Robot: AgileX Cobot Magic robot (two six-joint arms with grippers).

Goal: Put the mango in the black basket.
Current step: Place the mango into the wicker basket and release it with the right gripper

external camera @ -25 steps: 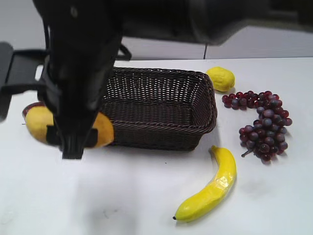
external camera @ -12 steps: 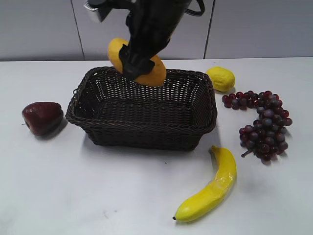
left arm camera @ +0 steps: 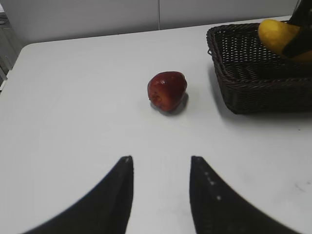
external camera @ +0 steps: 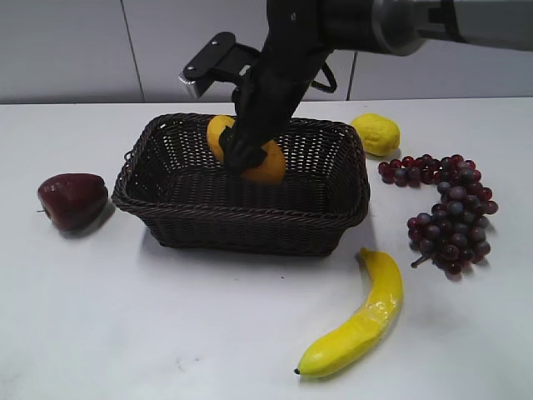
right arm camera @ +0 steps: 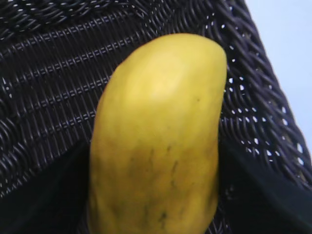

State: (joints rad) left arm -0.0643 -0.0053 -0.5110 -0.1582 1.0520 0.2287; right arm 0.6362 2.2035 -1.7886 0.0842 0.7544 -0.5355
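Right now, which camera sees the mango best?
The right wrist view: the mango fills the picture, gripped over the black basket. The exterior view shows the right gripper covering its middle. The left wrist view catches only one end at the edge.

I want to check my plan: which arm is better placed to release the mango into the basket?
The right. Its claw already grips the mango inside the black basket. The left claw is open, over bare table.

Mango (external camera: 268, 163): orange-yellow, faint dark flecks. Black basket (external camera: 250, 218): dark brown-black open weave. Right gripper (external camera: 242, 151): black. Apple (external camera: 72, 200) left of basket: deep red. Banana (external camera: 358, 325), lemon (external camera: 376, 133): yellow. Grapes (external camera: 447, 211): dark purple-red. Tabletop (external camera: 125, 317): white.
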